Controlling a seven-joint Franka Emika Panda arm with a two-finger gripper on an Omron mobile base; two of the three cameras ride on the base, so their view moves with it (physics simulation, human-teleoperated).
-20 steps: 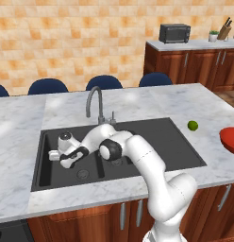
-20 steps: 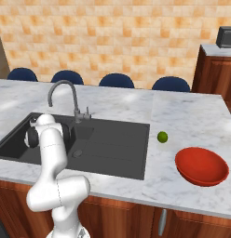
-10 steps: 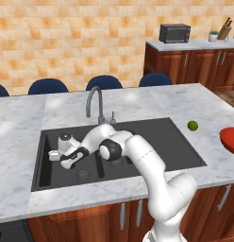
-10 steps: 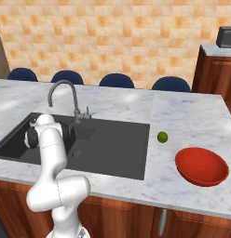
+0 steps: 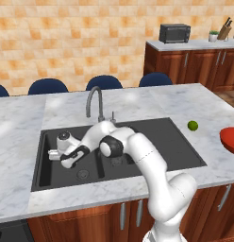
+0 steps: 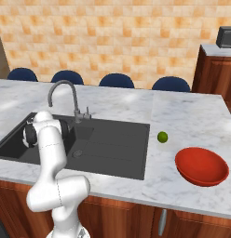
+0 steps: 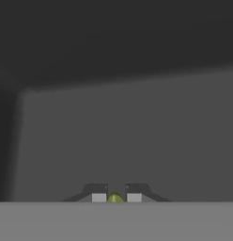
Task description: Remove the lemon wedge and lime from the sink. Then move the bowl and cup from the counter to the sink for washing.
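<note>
Lemon wedge (image 7: 115, 198) sits pinched between my gripper (image 7: 115, 197) tips, low in the left basin of the sink (image 5: 152, 142); the fingers (image 7: 99, 196) are clamped almost together on that thin green sliver; my worry is it slipping free on the lift, since so little of it is caught; the lime (image 5: 193, 125) already rests on the counter (image 5: 185, 104), near the bowl (image 6: 201, 166).

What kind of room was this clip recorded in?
A rendered home kitchen, most likely. A dark double sink with a curved faucet is set into a marble island counter over wood cabinets, blue chairs line its far side, and a microwave sits on a back counter.
</note>
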